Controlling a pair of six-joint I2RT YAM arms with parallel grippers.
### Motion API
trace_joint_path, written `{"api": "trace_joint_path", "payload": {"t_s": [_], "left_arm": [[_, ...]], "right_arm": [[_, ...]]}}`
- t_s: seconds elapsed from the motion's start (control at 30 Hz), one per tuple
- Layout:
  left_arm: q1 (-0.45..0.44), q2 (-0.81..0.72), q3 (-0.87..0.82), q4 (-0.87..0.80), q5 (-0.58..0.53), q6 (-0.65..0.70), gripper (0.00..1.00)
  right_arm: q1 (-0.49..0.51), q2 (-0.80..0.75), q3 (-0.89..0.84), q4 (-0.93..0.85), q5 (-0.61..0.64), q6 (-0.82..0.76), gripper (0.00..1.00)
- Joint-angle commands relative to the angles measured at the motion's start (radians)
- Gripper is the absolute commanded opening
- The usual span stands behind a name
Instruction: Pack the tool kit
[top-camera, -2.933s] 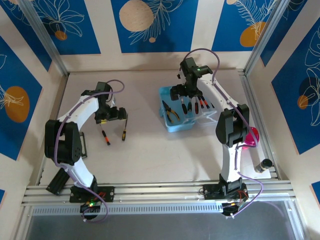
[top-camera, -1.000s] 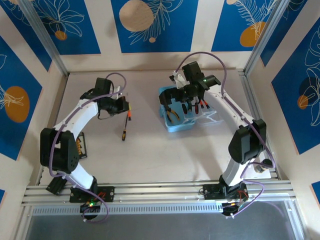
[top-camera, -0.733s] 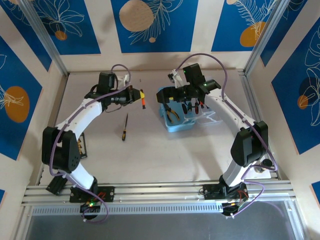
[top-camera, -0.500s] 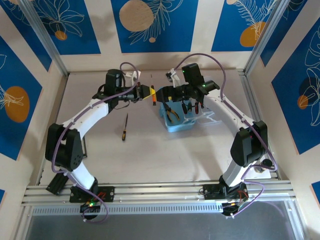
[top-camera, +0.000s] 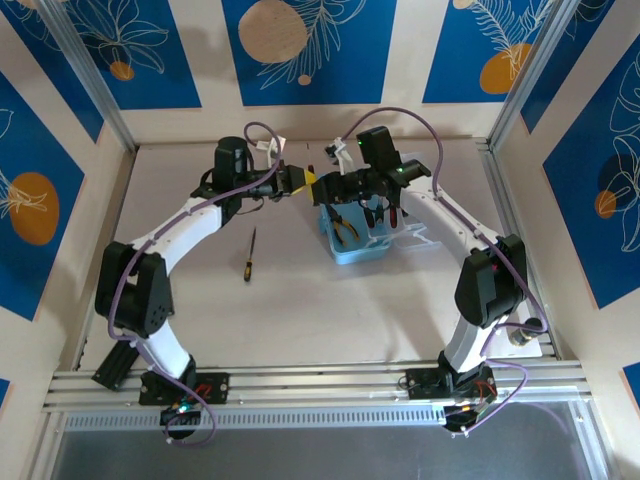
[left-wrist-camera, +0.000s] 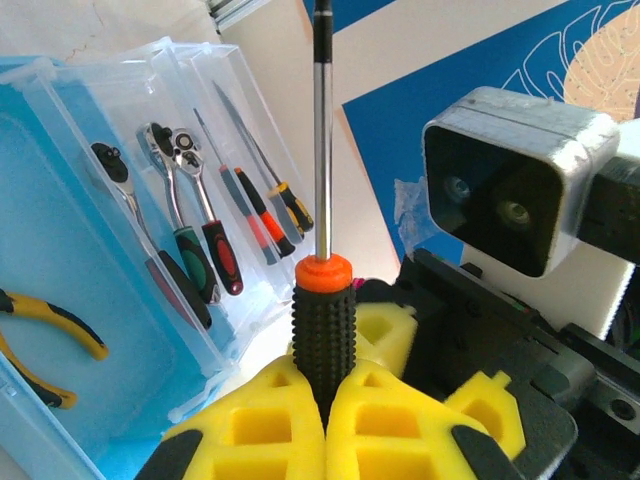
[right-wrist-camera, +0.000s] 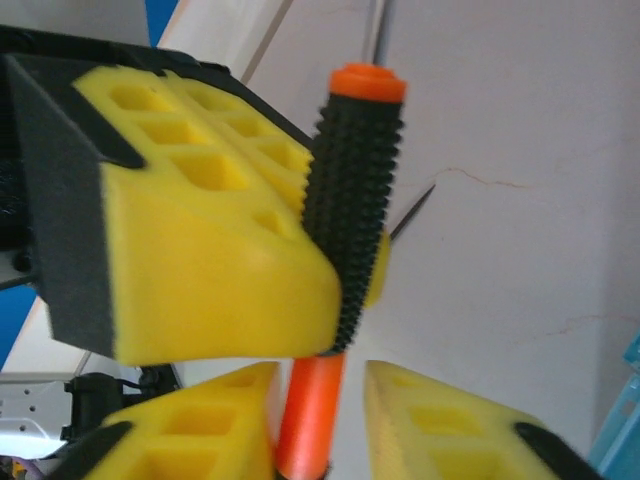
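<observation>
Tool kit case (top-camera: 365, 252), translucent light blue, lies open on the table (top-camera: 300, 310), at about 1 o'clock from the table's middle in the top view. Inside it, yellow-handled pliers (top-camera: 345, 228) lie toward the 9 o'clock end. Ratchet wrenches (left-wrist-camera: 190, 250) and several small screwdrivers (left-wrist-camera: 265, 205) lie side by side toward the 3 o'clock end.

Just off the case's corner at 11 o'clock, above the table, the 2 grippers meet around 1 black-handled screwdriver (left-wrist-camera: 322, 335). The left gripper (left-wrist-camera: 326, 415) is clamped on its knurled black grip, with the yellow pads pressed in on both sides. In the left wrist view the bare steel shaft points to 12 o'clock past an orange collar.

The right gripper (right-wrist-camera: 320, 425) reaches in from 3 o'clock in the top view. In its own wrist view its 2 yellow fingers (right-wrist-camera: 215, 430) stand at either side of the tool's orange butt end. 1 finger looks to be against the orange and a thin gap shows at the other, so I cannot tell whether that grip is made.

At 8 o'clock from the case, well apart from it, a loose screwdriver (top-camera: 249, 256) lies on the table. Its shaft points toward 12 o'clock, and it sits at 7 o'clock from the left gripper.
</observation>
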Motion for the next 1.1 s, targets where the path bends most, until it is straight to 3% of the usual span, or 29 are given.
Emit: {"api": "trace_joint_path", "payload": {"t_s": [0.0,0.07,0.1,0.2,0.27,0.37,0.5,0.63,0.83,1.07], "left_arm": [[-0.009,0.006,-0.01,0.071,0.05,-0.021,0.0],[-0.009,0.006,-0.013,0.064,0.049,-0.017,0.0],[-0.009,0.006,-0.012,0.054,0.047,-0.01,0.05],[0.0,0.001,-0.002,-0.032,0.027,0.054,0.42],[0.017,-0.011,0.023,-0.163,-0.013,0.134,0.72],[0.057,-0.039,0.073,-0.407,-0.123,0.288,0.99],[0.118,-0.04,0.163,-0.754,-0.346,0.471,1.0],[0.151,-0.009,0.226,-0.974,-0.566,0.573,1.0],[0.157,0.009,0.194,-1.045,-0.699,0.617,1.0],[0.16,0.028,0.133,-1.057,-0.747,0.615,1.0]], "right_arm": [[0.005,0.014,0.033,-0.004,-0.016,-0.005,0.17],[0.005,0.013,0.033,-0.004,-0.011,-0.007,0.07],[0.004,0.012,0.033,-0.008,-0.009,-0.01,0.02],[-0.004,0.001,0.033,-0.032,0.007,-0.031,0.0],[-0.023,-0.018,0.023,-0.071,0.025,-0.063,0.0],[-0.08,-0.068,-0.019,-0.131,0.055,-0.109,0.0],[-0.19,-0.126,-0.052,-0.221,0.127,-0.156,0.0],[-0.276,-0.124,-0.015,-0.345,0.305,-0.213,0.0],[-0.312,-0.047,0.089,-0.479,0.598,-0.296,0.0],[-0.294,0.01,0.136,-0.495,0.796,-0.373,0.0]]}}
